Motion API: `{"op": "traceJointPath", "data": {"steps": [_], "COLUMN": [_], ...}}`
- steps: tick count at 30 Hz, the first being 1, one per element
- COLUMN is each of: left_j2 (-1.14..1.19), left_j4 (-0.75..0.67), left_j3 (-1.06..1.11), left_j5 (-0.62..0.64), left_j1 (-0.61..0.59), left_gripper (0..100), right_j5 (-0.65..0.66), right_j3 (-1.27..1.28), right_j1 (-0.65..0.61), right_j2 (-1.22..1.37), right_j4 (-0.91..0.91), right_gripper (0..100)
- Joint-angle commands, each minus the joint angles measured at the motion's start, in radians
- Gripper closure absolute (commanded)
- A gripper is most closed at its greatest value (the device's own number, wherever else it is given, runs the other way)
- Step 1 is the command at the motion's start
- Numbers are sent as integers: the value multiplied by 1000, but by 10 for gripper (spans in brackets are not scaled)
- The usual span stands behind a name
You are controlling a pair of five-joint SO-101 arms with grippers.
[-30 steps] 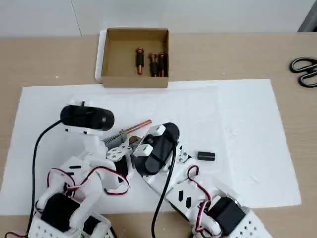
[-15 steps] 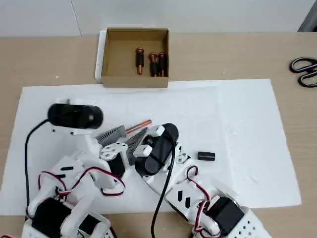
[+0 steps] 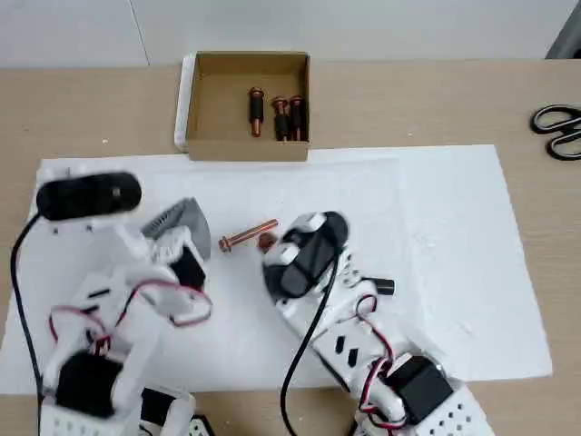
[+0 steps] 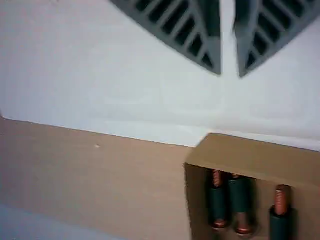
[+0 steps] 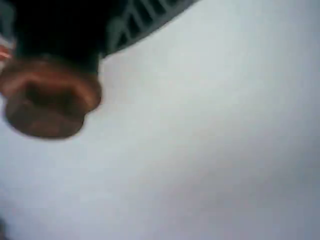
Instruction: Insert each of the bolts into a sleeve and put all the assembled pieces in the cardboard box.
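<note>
Hanging over the white sheet [image 3: 436,227] at the left, the left tool [image 4: 229,70] has its grey ribbed fingers a narrow slit apart and holds nothing. Beyond it, at the sheet's far edge on the counter [image 3: 408,100], stands the cardboard box [image 3: 247,150]. Inside are three assembled pieces, each a copper bolt in a dark sleeve: one [image 3: 256,111] lies alone and two [image 3: 289,117] lie side by side, touching. A loose bolt [image 3: 247,236] lies bare on the sheet between the arms. Just to its right, a second bolt head [image 3: 266,242] sits at the right tool [image 5: 107,30], something dark directly above it. That tool grips it. A loose sleeve [image 3: 381,286] lies beside the right arm [image 3: 309,259]. Scissors [image 3: 558,130] rest at the counter's far right.
</note>
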Motion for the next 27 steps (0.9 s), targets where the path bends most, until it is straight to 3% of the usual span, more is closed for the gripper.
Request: {"op": "traceJointPath", "data": {"steps": [1, 5, 11, 27], "left_j2": [103, 272, 526, 1002], "left_j4": [-89, -127, -123, -126], "left_j3": [-39, -154, -352, -673], "left_j5": [6, 9, 21, -20], "left_j1": [-86, -133, -196, -226], "left_gripper": [994, 994, 994, 994], "right_j5": [3, -26, -187, -249], "right_j3": [-18, -75, -292, -1007], "right_j1": [122, 269, 367, 389], "right_j2": [24, 173, 556, 1415], "right_j4": [-42, -148, -177, -183], "right_gripper": [995, 995, 995, 995]}}
